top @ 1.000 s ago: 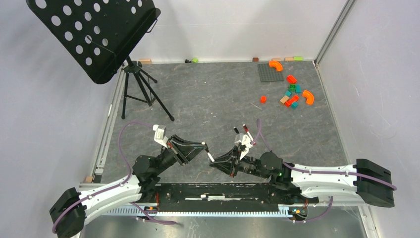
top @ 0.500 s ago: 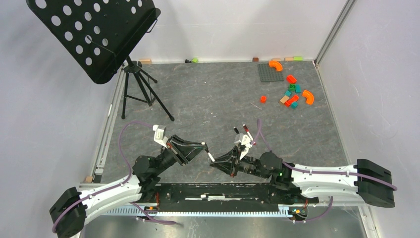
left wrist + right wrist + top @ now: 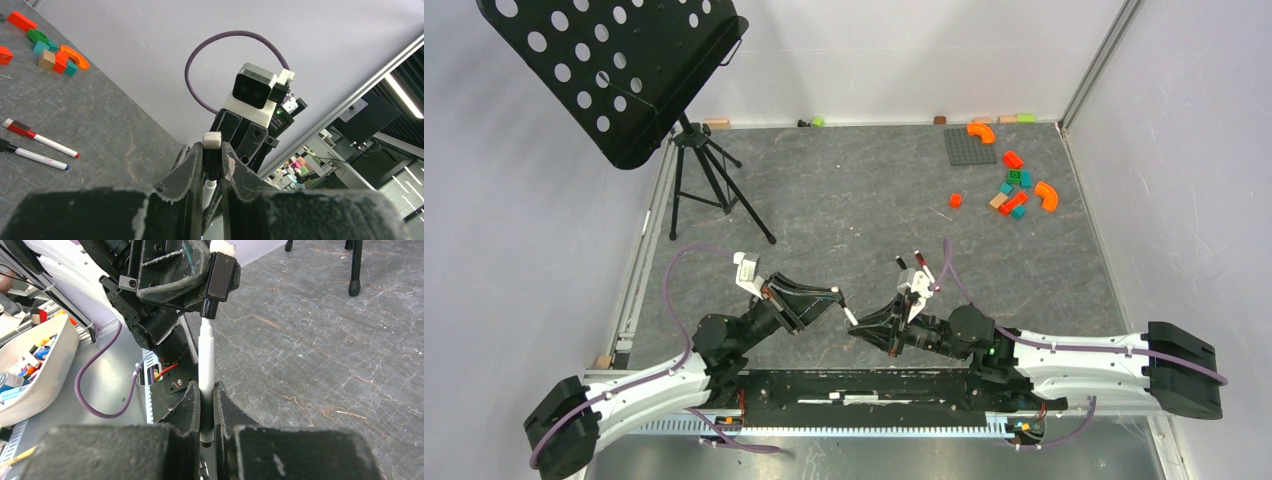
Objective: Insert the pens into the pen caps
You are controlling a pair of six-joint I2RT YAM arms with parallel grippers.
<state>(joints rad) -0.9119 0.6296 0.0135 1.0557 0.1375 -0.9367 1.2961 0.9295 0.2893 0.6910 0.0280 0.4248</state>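
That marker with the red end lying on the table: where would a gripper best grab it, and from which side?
Probably mid-barrel on the red-ended marker, coming straight down from above with fingers straddling the white barrel. It lies flat on the table, and the black-ended marker lies close alongside, so a sideways approach looks cramped.
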